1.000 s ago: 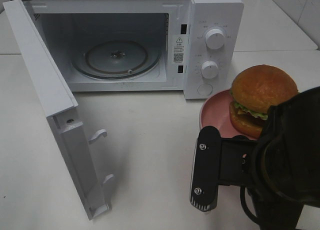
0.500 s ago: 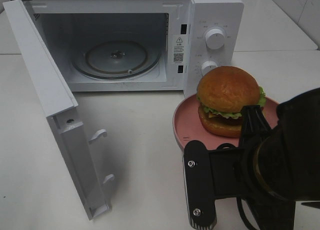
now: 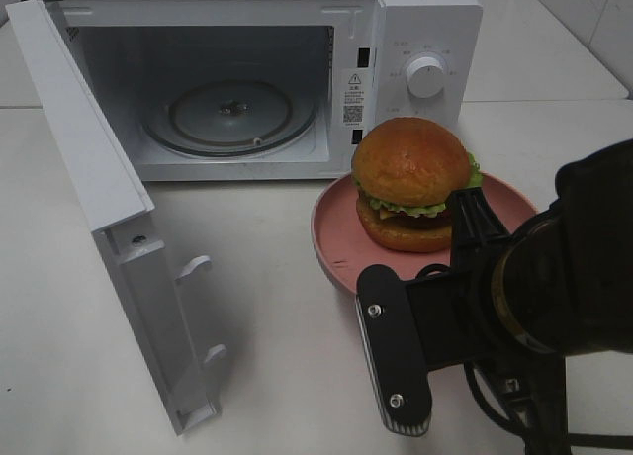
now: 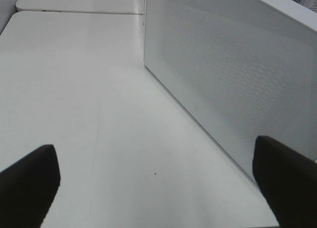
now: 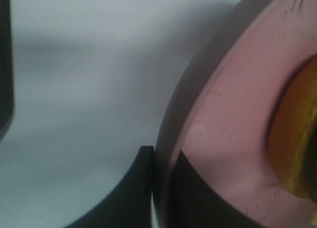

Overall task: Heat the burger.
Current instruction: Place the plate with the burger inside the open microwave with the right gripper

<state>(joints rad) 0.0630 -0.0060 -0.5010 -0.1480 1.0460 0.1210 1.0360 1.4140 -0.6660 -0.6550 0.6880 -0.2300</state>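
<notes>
Right hand (image 5: 162, 156) closed on the near rim of the pink plate (image 3: 336, 237), one finger above the rim and one below. The burger (image 3: 410, 183) stands upright on the plate just beyond the fingertips and does not touch them. Whether the plate is clear of the table (image 3: 277, 307) cannot be told.

The microwave (image 3: 425, 20) lies ahead of this hand and to its left. Its door (image 3: 89, 178) is swung wide and the glass turntable (image 3: 229, 114) is bare. The left hand (image 4: 156, 176) hangs open over the table, holding nothing.

The step in hand is judged to be carrying the plate into the cavity. The grip is on one edge only, with the load out past it, so the far rim is likely to sag. Hold the wrist level or slightly raised. Move slowly, because the tall burger could tip or slide. Lift the plate over the cavity sill, centre it on the turntable, and open the fingers only once the plate is fully supported.
</notes>
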